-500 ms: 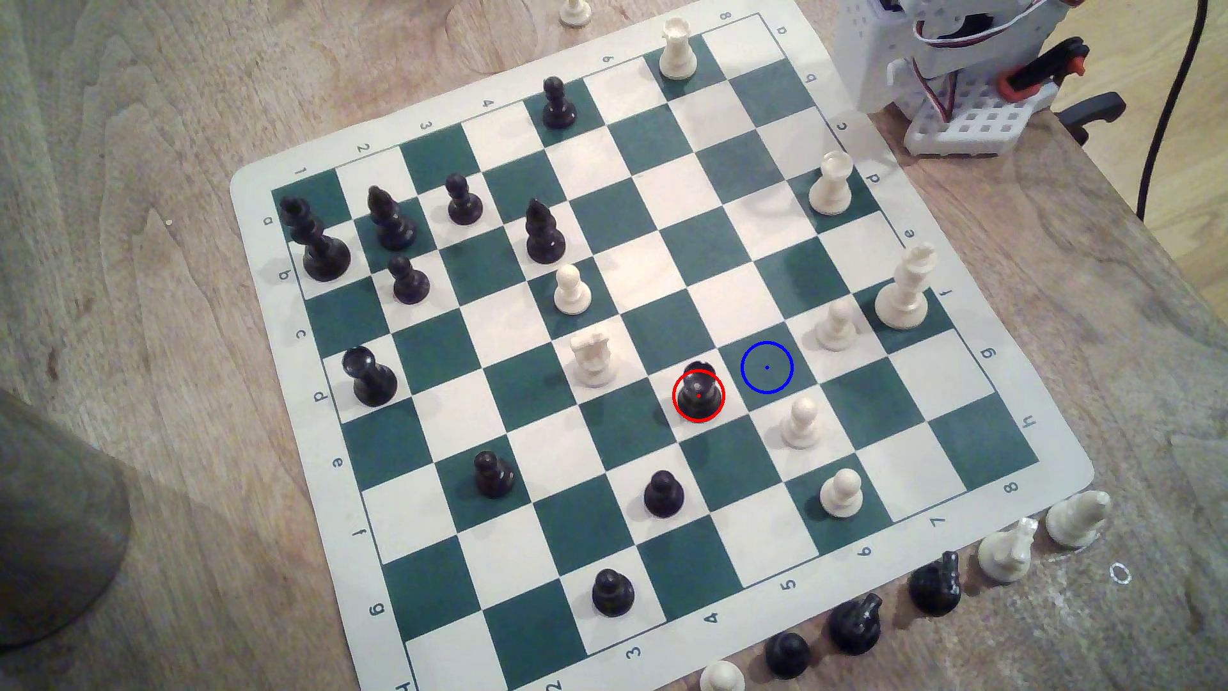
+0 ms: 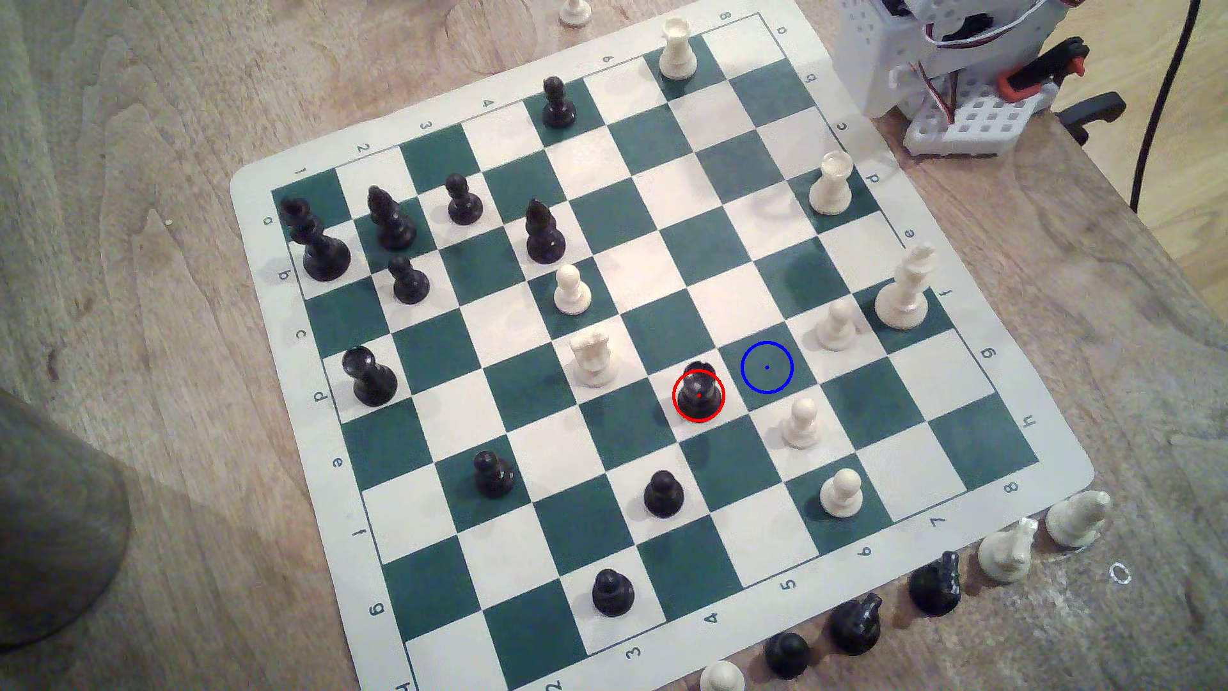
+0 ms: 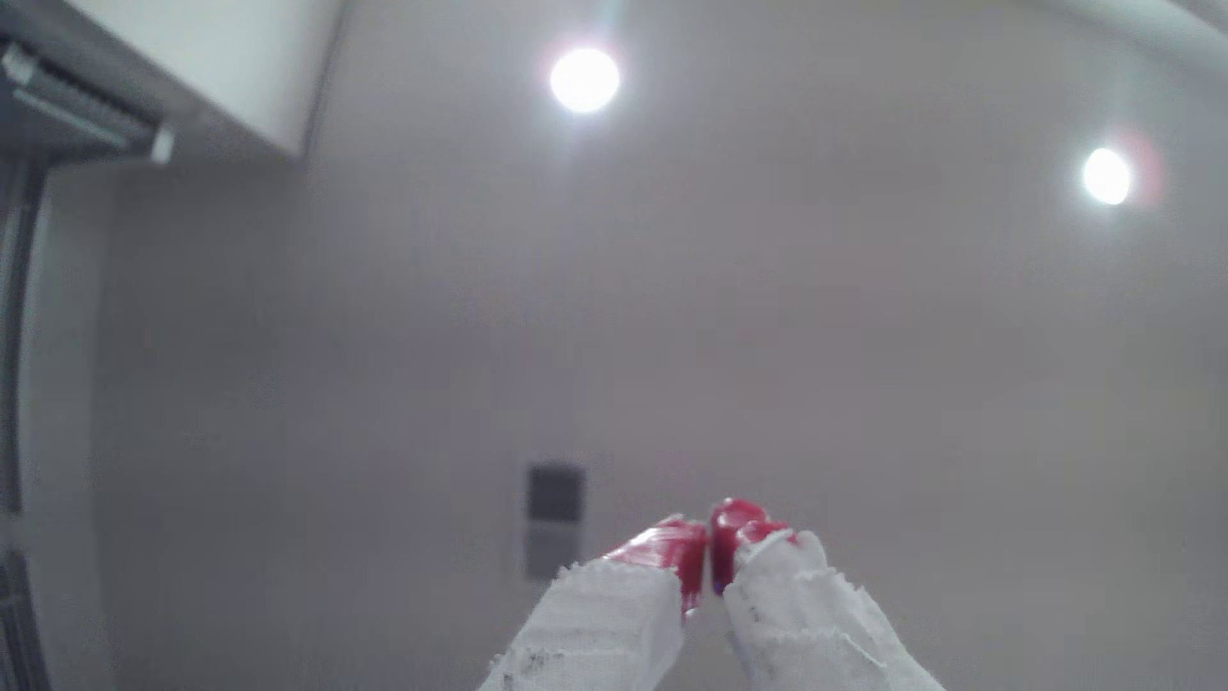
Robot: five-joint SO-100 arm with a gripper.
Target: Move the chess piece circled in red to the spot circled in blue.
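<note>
Worktop (image 2: 166, 99) and chessboard (image 2: 664, 199) lie untouched: the black rook (image 2: 698, 392) stands on its red-ringed white square, just beside the empty blue-circled green square (image 2: 767, 367). My hand (image 3: 708, 555), red tips pressed together around nothing, faces the ceiling. Everything remains.

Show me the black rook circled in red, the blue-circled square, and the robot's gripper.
black rook (image 2: 698, 392): exterior view, on its stout body.
blue-circled square (image 2: 779, 379): exterior view, on bare dark green inside the ring.
gripper (image 3: 708, 555): wrist view, between its red-tipped fingertips, which are shut together.
</note>
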